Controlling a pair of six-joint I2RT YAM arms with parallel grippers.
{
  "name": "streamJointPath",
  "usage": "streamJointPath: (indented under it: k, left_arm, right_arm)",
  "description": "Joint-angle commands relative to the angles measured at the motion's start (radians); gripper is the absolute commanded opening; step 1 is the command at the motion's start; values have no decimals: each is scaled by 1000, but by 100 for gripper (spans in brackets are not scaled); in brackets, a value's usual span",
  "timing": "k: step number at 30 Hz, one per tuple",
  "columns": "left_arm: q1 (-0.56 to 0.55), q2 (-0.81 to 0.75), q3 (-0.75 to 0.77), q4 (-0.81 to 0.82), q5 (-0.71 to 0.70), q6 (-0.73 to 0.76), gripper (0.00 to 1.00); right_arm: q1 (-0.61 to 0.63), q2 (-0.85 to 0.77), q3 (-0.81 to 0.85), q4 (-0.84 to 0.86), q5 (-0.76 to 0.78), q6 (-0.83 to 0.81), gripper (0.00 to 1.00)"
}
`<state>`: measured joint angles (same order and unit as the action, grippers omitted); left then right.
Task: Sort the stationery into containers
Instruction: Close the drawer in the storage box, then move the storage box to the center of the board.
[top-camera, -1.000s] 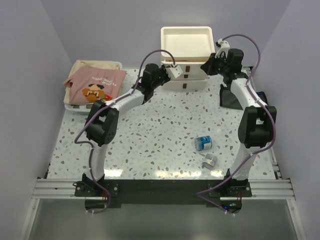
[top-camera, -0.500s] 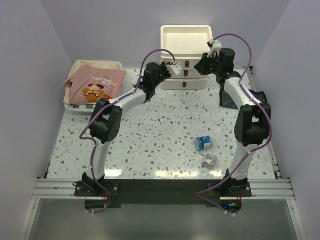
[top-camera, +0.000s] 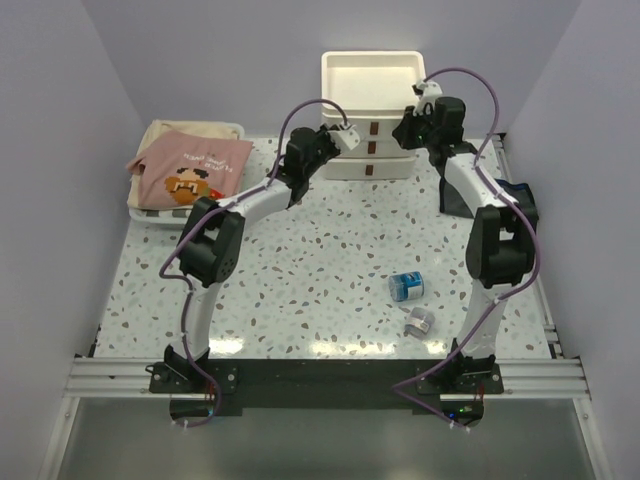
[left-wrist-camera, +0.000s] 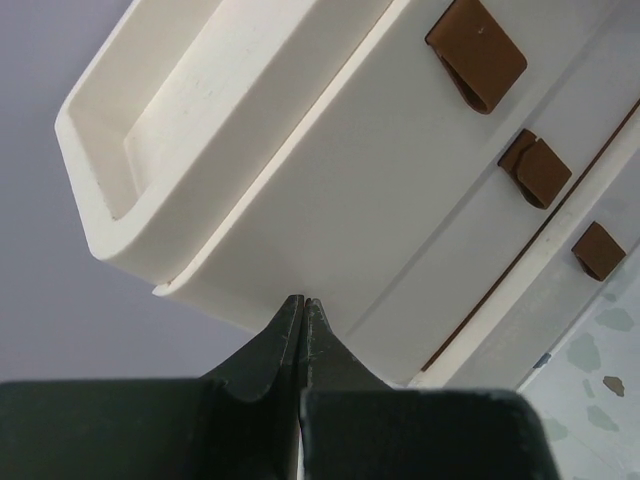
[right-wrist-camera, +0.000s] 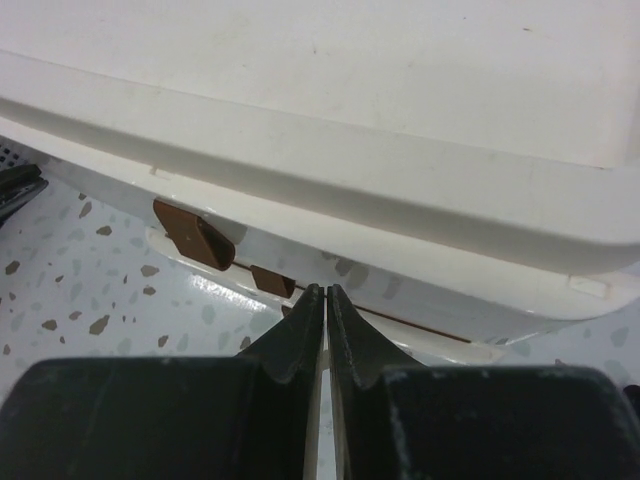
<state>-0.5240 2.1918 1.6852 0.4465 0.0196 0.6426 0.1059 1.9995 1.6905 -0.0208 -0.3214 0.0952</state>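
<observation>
Table (top-camera: 320, 230) with dark specks, lilac walls (top-camera: 200, 60), cream drawer box (top-camera: 372, 108) at back, left gripper (left-wrist-camera: 303, 300) pressed together, right gripper (right-wrist-camera: 325, 290) almost together.

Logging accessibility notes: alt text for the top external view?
The left gripper and right gripper reach a cream three-drawer unit at the table's far edge. A blue roll and grey roll lie near the right arm; a pink printed cloth far left.

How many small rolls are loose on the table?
2. The blue roll lies right of centre on the table; the grey roll close beside it, toward the near edge. More may be hidden inside the drawer unit.
</observation>
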Motion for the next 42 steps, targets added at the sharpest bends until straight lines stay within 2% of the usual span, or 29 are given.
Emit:
streamJointPath:
  k: [1, 11, 14, 16, 19, 20, 22, 23, 25, 26, 29, 38, 42]
  left_arm:
    - [18, -58, -50, 70, -53, -18, 0]
    - [1, -125, -128, 57, -79, -21, 0]
    - [4, -234, -244, 66, -70, -40, 0]
    - [4, -321, -347, 57, -24, -69, 1]
    - [10, -363, -401, -35, 117, -177, 0]
    - [24, -359, -395, -95, 155, -270, 0]
    - [57, -318, -366, -121, 256, -398, 0]
    - [68, -298, -357, -120, 282, -528, 0]
    - [90, -239, -337, -97, 371, -633, 0]
    - [97, -225, -335, -53, 381, -728, 0]
    - [99, -184, -331, 1, 402, -802, 0]
    - [113, -60, -228, 40, 391, -848, 0]
    - [114, 3, -170, 46, 350, -839, 0]
  right_arm:
    - [9, 13, 51, 38, 42, -18, 9]
    - [17, -27, 31, -13, 16, -23, 9]
    - [18, -126, -70, -54, -4, -49, 10]
    - [17, -215, -168, -80, -19, -64, 16]
    - [17, -329, -313, -113, -41, -121, 27]
    - [18, -352, -346, -119, -35, -141, 29]
    - [17, -405, -425, -130, -27, -147, 31]
    - [17, -419, -443, -139, -21, -152, 31]
    - [18, -448, -479, -142, -16, -161, 31]
    - [18, -450, -489, -130, -16, -170, 30]
    - [5, -409, -519, -64, 30, -114, 27]
    - [-93, -173, -351, 8, -42, 159, 22]
    - [-103, -85, -292, 41, -64, 221, 20]
